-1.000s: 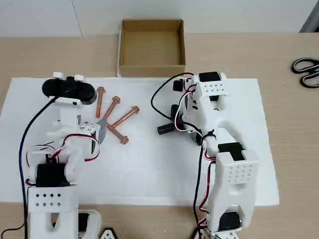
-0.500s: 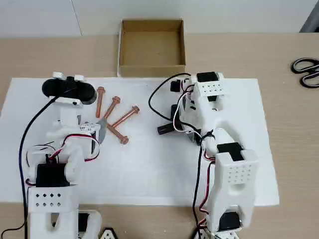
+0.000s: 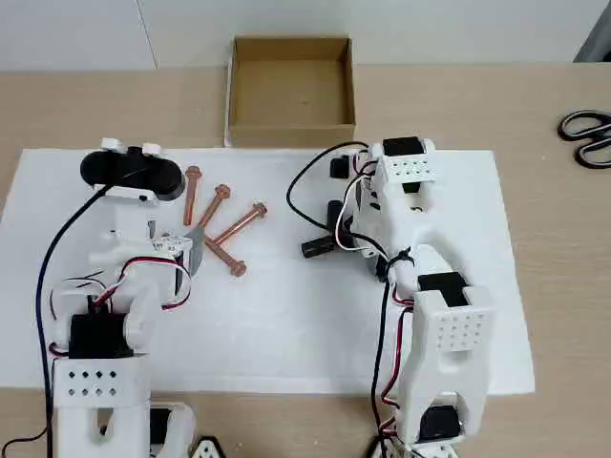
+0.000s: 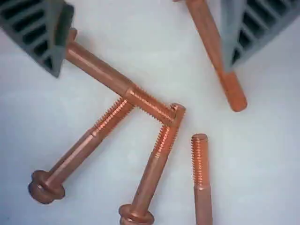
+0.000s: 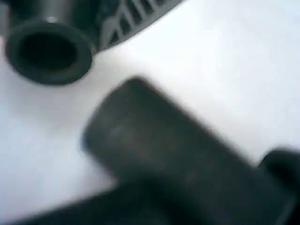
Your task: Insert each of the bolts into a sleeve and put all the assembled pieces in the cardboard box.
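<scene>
Several copper bolts (image 3: pixel 221 218) lie in a loose cluster on the white paper (image 3: pixel 286 315). My left gripper (image 3: pixel 194 246) hangs just above them, open, and its grey fingers (image 4: pixel 37 33) straddle the crossed bolts (image 4: pixel 140 101); one bolt (image 4: pixel 215 56) runs under the other finger. My right gripper (image 3: pixel 336 244) sits low at mid-table and looks shut on a black sleeve (image 3: pixel 317 247) that sticks out to its left. The sleeve's open end (image 5: pixel 47 51) sits beside a ribbed finger (image 5: pixel 131 18). A second black sleeve (image 5: pixel 164 150) lies close by. The cardboard box (image 3: pixel 290 129) stands empty at the back.
Scissors (image 3: pixel 587 135) lie at the far right on the wooden table (image 3: pixel 477 105). Black cables (image 3: pixel 304 186) loop off the right arm over the paper. Bare paper stretches along the front between the two arm bases.
The right arm's upper part swayed slightly left and came back. The left arm and the bolts have not moved.
</scene>
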